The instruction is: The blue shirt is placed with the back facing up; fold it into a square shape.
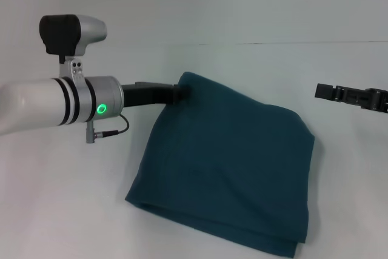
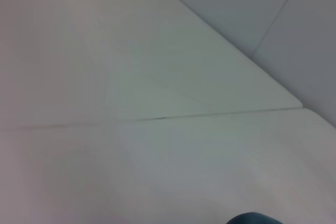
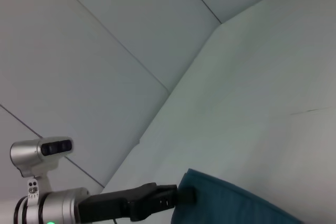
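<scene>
Reaching in from the left, the left arm [image 1: 54,104] stretches almost level across the white table [image 1: 60,210], a small green light glowing on its silver wrist ring. Its dark left gripper [image 1: 182,93] ends at the far left corner of the blue shirt [image 1: 230,168], and the fingers are pinched together on that corner (the right wrist view shows the black fingertips [image 3: 185,196] biting right into the cloth edge [image 3: 236,203]). The corner looks lifted a little off the surface, though I cannot say how high.

The shirt itself lies in the middle of the table, already doubled over into a rough four-sided shape, plain teal on the side facing up. Its near edge shows two layers stacked, with sharp, stepped corners at the near right. The outline is skewed rather than square: the left side slants from the held corner down toward the near left, and the cloth sags in soft creases across the middle. In the left wrist view only a sliver of teal [image 2: 252,219] peeks in at the frame's edge, the rest being bare tabletop and wall panels.

Over on the right, the right gripper [image 1: 324,92] hangs in the air beside the shirt, apart from it; whether its fingers are spread or closed I cannot tell.
</scene>
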### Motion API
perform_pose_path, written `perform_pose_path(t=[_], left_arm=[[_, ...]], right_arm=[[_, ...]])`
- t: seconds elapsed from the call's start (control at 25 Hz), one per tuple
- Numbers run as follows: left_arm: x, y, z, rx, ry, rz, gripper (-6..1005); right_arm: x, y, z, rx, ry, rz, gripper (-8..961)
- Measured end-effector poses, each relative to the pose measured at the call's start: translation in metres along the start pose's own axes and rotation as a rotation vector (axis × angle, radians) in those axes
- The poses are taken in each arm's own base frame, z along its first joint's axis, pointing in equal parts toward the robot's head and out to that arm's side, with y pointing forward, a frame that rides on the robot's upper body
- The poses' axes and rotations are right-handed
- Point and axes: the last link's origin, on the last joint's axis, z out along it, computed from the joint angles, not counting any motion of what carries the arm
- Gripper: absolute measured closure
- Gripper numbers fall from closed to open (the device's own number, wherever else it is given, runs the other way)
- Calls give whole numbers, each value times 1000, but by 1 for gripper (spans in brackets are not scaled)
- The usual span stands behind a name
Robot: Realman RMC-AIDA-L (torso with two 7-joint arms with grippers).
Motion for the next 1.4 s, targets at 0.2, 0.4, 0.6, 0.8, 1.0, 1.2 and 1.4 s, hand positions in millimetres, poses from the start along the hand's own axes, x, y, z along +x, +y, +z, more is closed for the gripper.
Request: perform_pose_path(t=[0.2,0.4,0.6,0.8,1.0,1.2,1.4], left_arm=[[8,-3,-2,12,41,-32,915],[14,-11,-5,47,89,-76,913],[15,-21,-6,99,123,-116,912],[14,-31,-10,158,153,-154,911],[10,-43,-19,185,203,-230,909],[2,-49,-26,187,217,-288,908],[-5,-49,-32,149,218,-335,907]], right_arm=[[1,1,-1,-5,-1,3,27],[2,0,-2,-4,-1,6,27],[2,0,-2,-4,-1,5,28],[0,1,0,-9,2,0,28],[-1,2,1,-11,3,-3,28],[-4,3,2,-13,3,-8,28],[-7,3,3,-16,8,-12,28]])
